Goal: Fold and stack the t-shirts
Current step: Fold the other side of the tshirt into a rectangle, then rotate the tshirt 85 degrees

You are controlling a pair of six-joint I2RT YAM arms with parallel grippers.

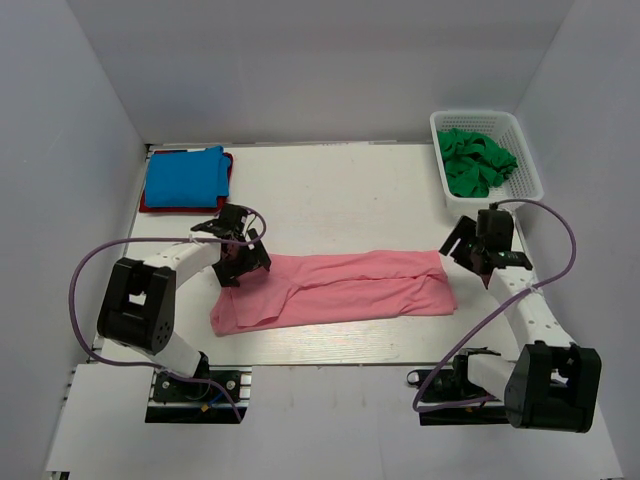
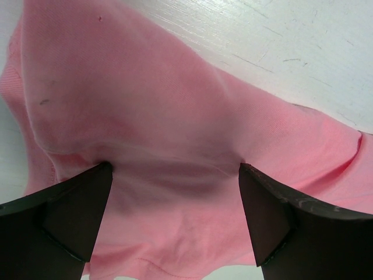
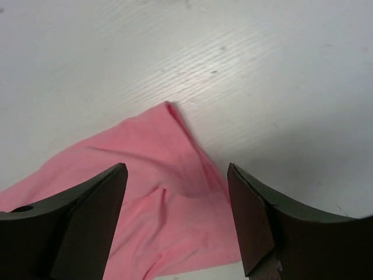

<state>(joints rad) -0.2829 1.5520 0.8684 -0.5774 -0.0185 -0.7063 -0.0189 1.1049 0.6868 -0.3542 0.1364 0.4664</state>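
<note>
A salmon pink t-shirt [image 1: 340, 287] lies folded lengthwise into a long band across the middle of the table. My left gripper [image 1: 240, 262] is open over its left end; in the left wrist view the cloth [image 2: 175, 116] fills the gap between the fingers [image 2: 76, 204]. My right gripper [image 1: 470, 258] is open just above the shirt's right end; the right wrist view shows the shirt's corner [image 3: 169, 169] between the fingers [image 3: 250, 221]. A folded bright blue t-shirt [image 1: 185, 176] lies on a red one [image 1: 148, 205] at the back left. Several dark green t-shirts [image 1: 477, 162] sit in the basket.
A white lattice basket [image 1: 528, 160] stands at the back right against the wall. Grey walls enclose the table on three sides. The table's front edge [image 1: 330, 362] runs just behind the arm bases.
</note>
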